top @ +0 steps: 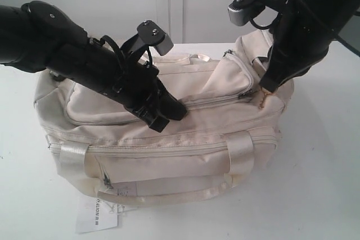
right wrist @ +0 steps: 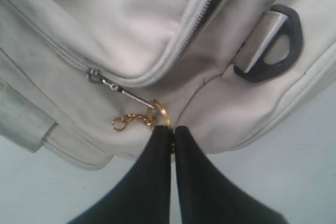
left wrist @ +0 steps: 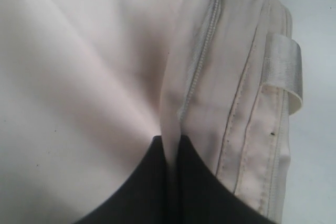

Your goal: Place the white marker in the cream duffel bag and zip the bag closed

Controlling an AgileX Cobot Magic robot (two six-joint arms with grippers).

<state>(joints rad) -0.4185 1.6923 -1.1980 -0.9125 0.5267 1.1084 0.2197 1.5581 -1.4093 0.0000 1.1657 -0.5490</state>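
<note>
**Left pincer** (left wrist: 170,140): closed tight on a raised fold of the cream duffel bag (top: 169,155), taken from the bag's top panel. A grey zipper (left wrist: 202,61) runs just beside the pinched fold.

**Right pincer** (right wrist: 172,129): closed, its tips meeting on the gold ring (right wrist: 160,110) that hangs by a short link from the zipper pull (right wrist: 95,75). A gold chain (right wrist: 128,121) dangles just beside the tips, and a black strap ring (right wrist: 278,45) sits near them on the bag's end.

**White marker**: not visible in any view. Whether it lies inside the bag cannot be confirmed.

**Bag position**: it rests on the white counter (top: 326,184), directly beneath both pincers.

**Handling assessment**:
- The bag is soft, slack fabric with a slight sheen. It would likely buckle and travel with any pull unless braced, so the left hold on the fold looks like the anchor.
- The gold ring is small, hard and smooth, and liable to rotate or slip between the tips. A pull along the line of the teeth appears safest.
- The marker, if it needs handling, should be light, rigid and inclined to roll. Mid-barrel is the sensible hold.
</note>
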